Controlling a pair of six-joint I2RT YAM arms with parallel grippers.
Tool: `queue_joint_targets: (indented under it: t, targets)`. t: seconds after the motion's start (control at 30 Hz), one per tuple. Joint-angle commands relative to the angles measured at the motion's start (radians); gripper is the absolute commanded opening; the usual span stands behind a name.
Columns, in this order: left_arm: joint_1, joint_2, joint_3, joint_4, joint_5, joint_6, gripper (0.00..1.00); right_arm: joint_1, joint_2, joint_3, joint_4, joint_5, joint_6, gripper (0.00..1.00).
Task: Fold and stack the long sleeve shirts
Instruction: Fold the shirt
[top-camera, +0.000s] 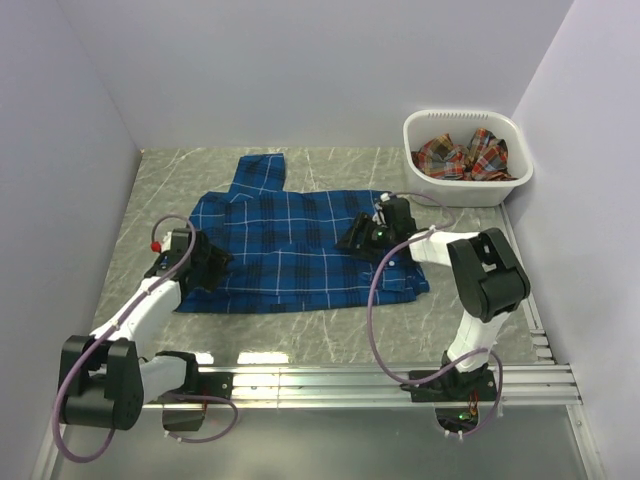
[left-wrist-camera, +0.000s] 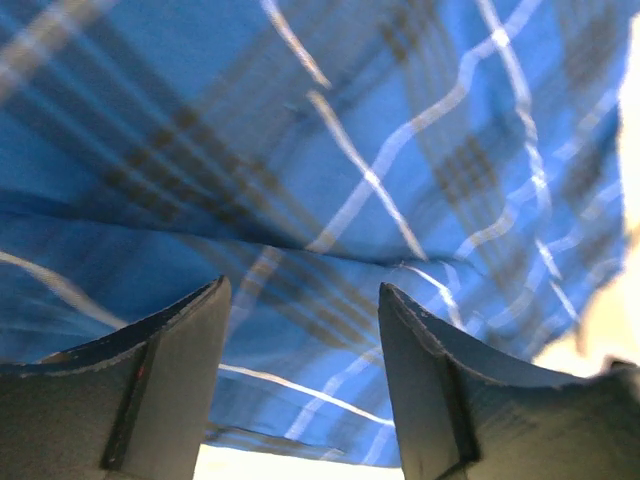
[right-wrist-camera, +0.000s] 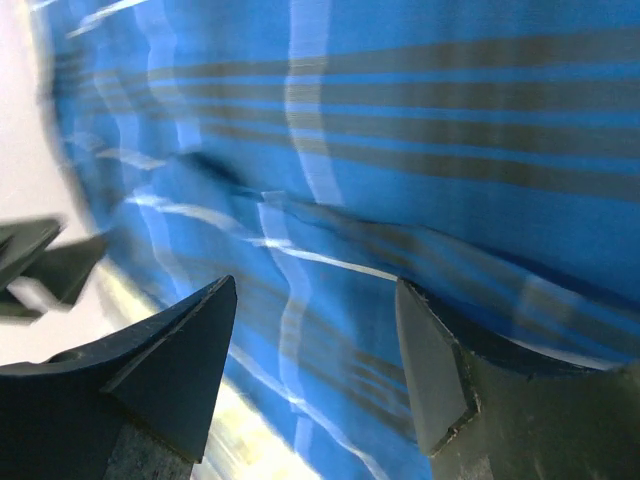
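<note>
A royal blue plaid long sleeve shirt (top-camera: 300, 250) lies spread on the grey marbled table (top-camera: 330, 335), with one part reaching toward the back wall. My left gripper (top-camera: 220, 263) sits low at the shirt's left edge. In the left wrist view that gripper (left-wrist-camera: 303, 290) is open, and blue cloth (left-wrist-camera: 330, 150) fills the view past its fingers. My right gripper (top-camera: 352, 239) is over the right part of the shirt. It too is open (right-wrist-camera: 317, 283), just above the blue fabric (right-wrist-camera: 420, 140). A red-orange plaid shirt (top-camera: 462, 156) lies crumpled in the basket.
The white plastic basket (top-camera: 520, 178) stands at the back right corner against the wall. Pale walls close in the table at the left, back and right. A metal rail (top-camera: 400, 380) runs along the near edge by the arm bases.
</note>
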Motion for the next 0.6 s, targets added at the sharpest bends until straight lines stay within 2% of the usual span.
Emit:
queue_joint_targets:
  t: [0.0,0.17,0.2,0.3,0.4,0.47,0.57]
  targets:
    - [-0.003,0.0,0.033,-0.021,-0.103,0.094,0.68,-0.027,-0.097,0.017,-0.19,0.147,-0.135,0.73]
    - [-0.003,0.026,0.145,-0.133,-0.242,0.225,0.75,-0.013,-0.234,0.079,-0.463,0.378,-0.316,0.74]
    - [-0.005,0.049,0.178,-0.155,-0.244,0.251,0.76,-0.001,-0.244,0.102,-0.494,0.464,-0.327,0.74]
    - [-0.006,0.117,0.222,-0.155,-0.206,0.275,0.82,0.019,-0.248,0.158,-0.581,0.588,-0.354,0.75]
    - [-0.014,0.209,0.263,-0.154,-0.172,0.286,0.86,0.042,-0.202,0.209,-0.634,0.63,-0.358,0.77]
    - [-0.017,0.284,0.28,-0.155,-0.164,0.286,0.93,0.047,-0.154,0.228,-0.651,0.633,-0.359,0.79]
    - [-0.017,0.364,0.305,-0.163,-0.166,0.282,0.94,0.051,-0.091,0.249,-0.701,0.606,-0.367,0.82]
